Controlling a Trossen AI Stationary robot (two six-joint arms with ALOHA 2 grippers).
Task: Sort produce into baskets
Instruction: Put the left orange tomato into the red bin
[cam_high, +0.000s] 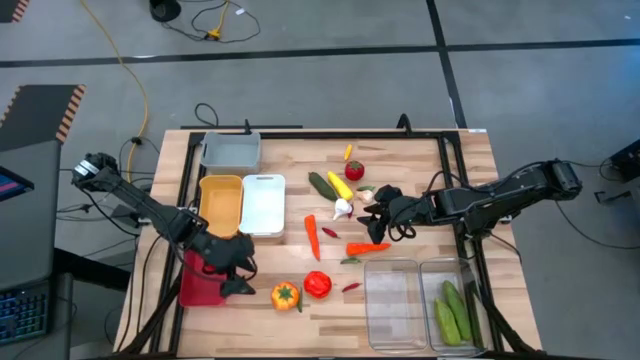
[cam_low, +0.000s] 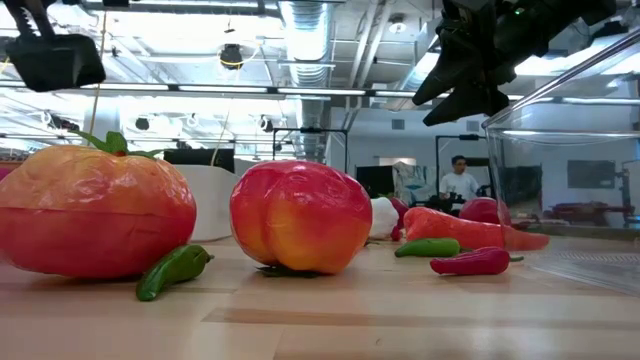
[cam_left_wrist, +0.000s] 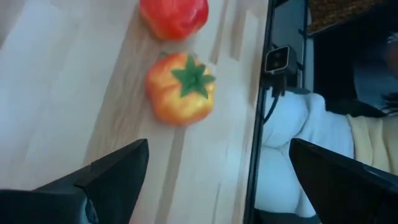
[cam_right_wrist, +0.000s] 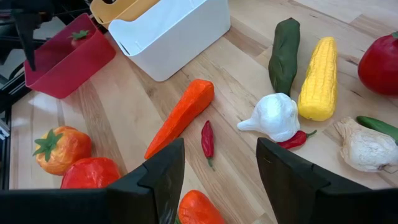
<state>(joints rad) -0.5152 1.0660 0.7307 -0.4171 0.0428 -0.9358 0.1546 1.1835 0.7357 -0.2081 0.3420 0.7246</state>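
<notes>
Produce is glossy moulded plastic, scattered mid-table: smooth orange carrot (cam_right_wrist: 181, 116), ribbed yellow corn (cam_right_wrist: 319, 78), knobbly white garlic (cam_right_wrist: 273, 116), thin red chili (cam_right_wrist: 207, 139), two lobed orange-red peppers (cam_high: 285, 295) at the near edge. Cucumbers (cam_high: 452, 314) lie in the near-right clear bin (cam_high: 452, 303). Left gripper (cam_high: 238, 274) spread wide, empty, beside the red bin (cam_high: 192, 285). Right gripper (cam_high: 383, 212) partly open over the centre, holding nothing visible. Red bin's contents mostly hidden.

Most veg is loose around the white bin (cam_high: 263, 204): carrot (cam_high: 312, 237), corn (cam_high: 339, 184), garlic (cam_high: 343, 208) beside it, orange tomato (cam_high: 285, 295) farther off. Two cucumbers (cam_high: 452, 314) sit in a clear bin (cam_high: 452, 272).
</notes>
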